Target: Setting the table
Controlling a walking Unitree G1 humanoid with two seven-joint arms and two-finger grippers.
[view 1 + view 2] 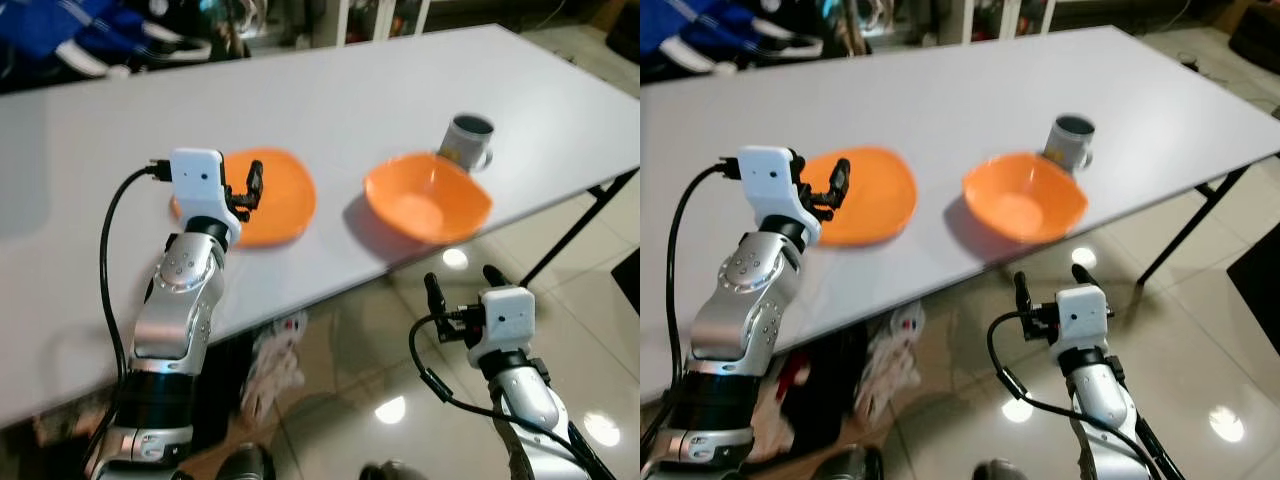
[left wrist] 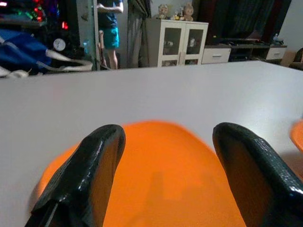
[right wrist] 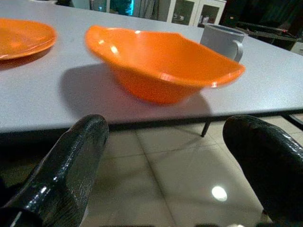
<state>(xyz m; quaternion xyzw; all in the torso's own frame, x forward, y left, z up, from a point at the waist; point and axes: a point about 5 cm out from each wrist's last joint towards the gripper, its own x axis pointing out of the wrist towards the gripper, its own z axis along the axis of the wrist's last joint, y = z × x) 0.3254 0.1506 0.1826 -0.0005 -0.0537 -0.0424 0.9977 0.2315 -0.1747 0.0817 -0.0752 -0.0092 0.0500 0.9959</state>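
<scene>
A flat orange plate [image 1: 280, 195] lies on the white table [image 1: 350, 90] near its front edge. To its right stands an orange bowl [image 1: 428, 197] close to the edge, with a grey mug [image 1: 467, 140] just behind it. My left gripper [image 1: 250, 188] hovers low over the plate's left part, open, with nothing between its fingers [image 2: 94, 165]. The plate [image 2: 165, 179] spreads out under them. My right gripper [image 1: 462, 285] is open below the table's edge, in front of the bowl [image 3: 161, 66] and pointing toward it, over the floor.
A black table leg [image 1: 570, 235] slants down at the right over glossy tiles. Bags [image 1: 275, 360] lie under the table. Blue clothing [image 1: 90, 30] lies past the far left edge. Across the room, a person [image 2: 110, 28] stands beside a white cabinet [image 2: 177, 40].
</scene>
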